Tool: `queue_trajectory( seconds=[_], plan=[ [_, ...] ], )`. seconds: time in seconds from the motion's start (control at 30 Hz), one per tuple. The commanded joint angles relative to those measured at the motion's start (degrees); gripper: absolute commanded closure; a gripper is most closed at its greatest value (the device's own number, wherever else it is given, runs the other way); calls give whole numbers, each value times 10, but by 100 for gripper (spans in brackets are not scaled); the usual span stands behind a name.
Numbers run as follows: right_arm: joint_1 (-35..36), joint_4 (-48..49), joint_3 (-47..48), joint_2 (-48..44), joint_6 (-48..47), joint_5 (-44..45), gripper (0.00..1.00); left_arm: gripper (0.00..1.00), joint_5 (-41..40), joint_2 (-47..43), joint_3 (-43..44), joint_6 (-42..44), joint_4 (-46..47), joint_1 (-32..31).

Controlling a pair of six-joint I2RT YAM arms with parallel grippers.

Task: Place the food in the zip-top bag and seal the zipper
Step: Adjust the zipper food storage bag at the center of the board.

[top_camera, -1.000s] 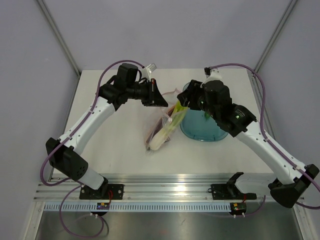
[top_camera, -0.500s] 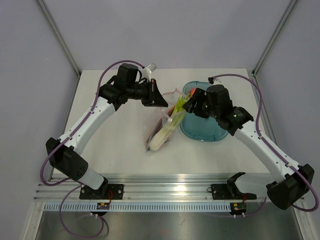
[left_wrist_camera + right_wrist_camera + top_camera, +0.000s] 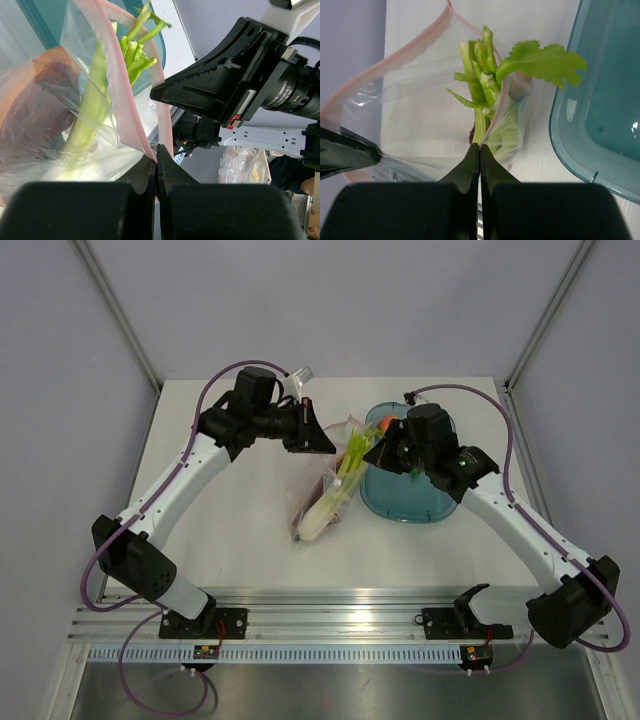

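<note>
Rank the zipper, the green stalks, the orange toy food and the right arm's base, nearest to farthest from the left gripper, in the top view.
1. zipper: pinched in the left gripper's jaws.
2. green stalks: just to its right.
3. orange toy food: farther right, in the teal tray.
4. right arm's base: near-right corner, farthest.

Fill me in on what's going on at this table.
Two robot arms are bagging toy food. The left arm's fingers are shut on the zipper of the clear zip-top bag, holding its mouth open. The right arm's fingers are closed at the opposite side of the mouth, apparently pinching the strip too. Light green stalks sit in the bag, leafy tops poking out, beside the teal tray. The bag is not yet sealed.
</note>
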Motion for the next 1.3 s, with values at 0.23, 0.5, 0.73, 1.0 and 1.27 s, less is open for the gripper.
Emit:
queue_trajectory(
  seconds=[0.23,0.5,0.73,1.0,1.27],
  plan=[
    [4,39,276,110,-79,-60,100,100,59,31,159,5,18,110],
    [64,115,172,183,-66,-120,100,88,9,-50,-41,54,22,136],
    [74,143,142,221,-53,-123,100,44,-76,-68,-65,87,-36,153],
    [74,144,153,202,-47,-89,100,57,-161,-113,-31,82,-33,152],
    [74,148,184,180,-44,-93,100,58,-144,-92,-24,80,-31,143]
  ],
)
